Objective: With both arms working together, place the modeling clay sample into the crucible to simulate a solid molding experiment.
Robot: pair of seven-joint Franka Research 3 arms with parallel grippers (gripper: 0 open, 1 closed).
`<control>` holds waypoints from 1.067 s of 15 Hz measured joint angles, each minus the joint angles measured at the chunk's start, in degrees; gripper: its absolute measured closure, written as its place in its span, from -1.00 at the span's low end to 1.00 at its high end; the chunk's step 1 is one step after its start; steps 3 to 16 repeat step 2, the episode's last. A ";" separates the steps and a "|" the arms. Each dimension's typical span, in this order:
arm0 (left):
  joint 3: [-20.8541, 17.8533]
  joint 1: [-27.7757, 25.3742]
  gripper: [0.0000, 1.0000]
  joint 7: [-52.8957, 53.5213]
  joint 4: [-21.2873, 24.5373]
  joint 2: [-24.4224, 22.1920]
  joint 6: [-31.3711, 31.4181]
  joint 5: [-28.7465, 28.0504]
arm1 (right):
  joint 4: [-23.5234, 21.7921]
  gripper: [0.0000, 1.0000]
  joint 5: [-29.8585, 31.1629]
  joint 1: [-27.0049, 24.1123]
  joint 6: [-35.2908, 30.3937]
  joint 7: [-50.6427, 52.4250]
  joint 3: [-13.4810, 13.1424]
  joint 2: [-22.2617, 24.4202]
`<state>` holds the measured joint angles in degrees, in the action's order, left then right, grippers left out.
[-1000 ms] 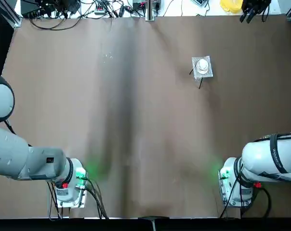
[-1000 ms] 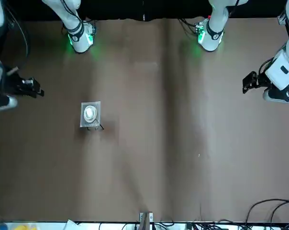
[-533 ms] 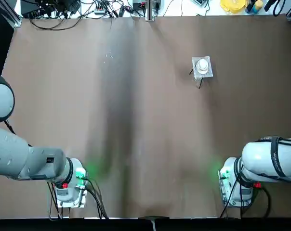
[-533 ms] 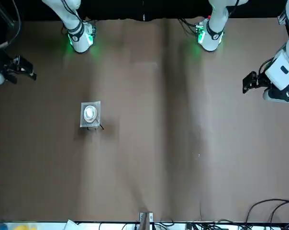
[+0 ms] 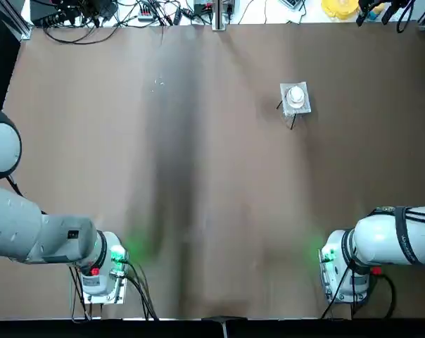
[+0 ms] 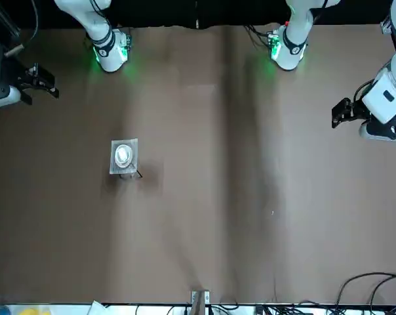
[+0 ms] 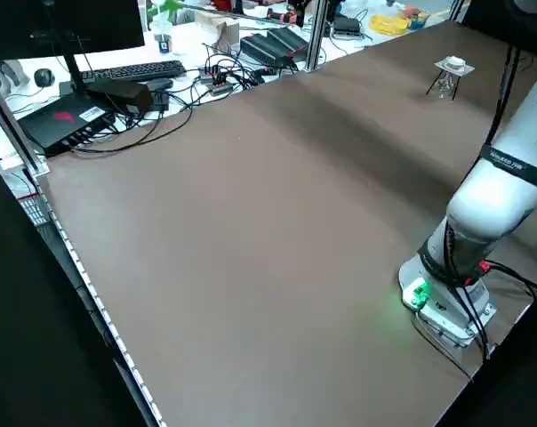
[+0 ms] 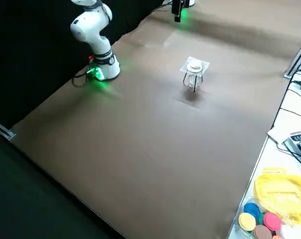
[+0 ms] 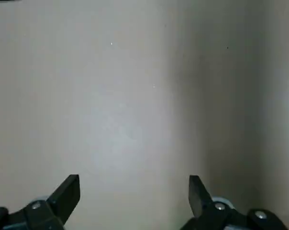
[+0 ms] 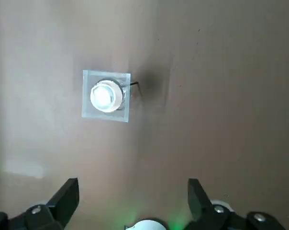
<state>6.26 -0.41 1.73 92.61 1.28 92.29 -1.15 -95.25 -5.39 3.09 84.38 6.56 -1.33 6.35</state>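
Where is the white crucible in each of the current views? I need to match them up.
Top view: crucible, upper right.
Front view: left of centre, mid-height.
Left side view: upper right, near the table's far edge.
Right side view: right of centre, upper part.
Left wrist view: not in it.
Right wrist view: upper left.
Shared landmark: the square pad under it, in all but the left wrist view.

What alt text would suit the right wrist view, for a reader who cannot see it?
A small round white ceramic crucible sits on a square translucent pad raised on a thin-legged stand over a brown table; the right gripper's black fingers are open.
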 joint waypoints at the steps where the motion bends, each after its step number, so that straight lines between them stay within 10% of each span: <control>1: 0.00 0.00 -1.00 0.00 0.00 0.09 0.00 0.00 | -0.34 -1.00 0.00 0.05 0.03 0.00 0.00 0.24; 16: 0.00 -0.01 -1.00 0.00 0.00 0.18 0.00 0.00 | -0.71 -1.00 0.00 0.05 0.09 0.00 -0.01 0.46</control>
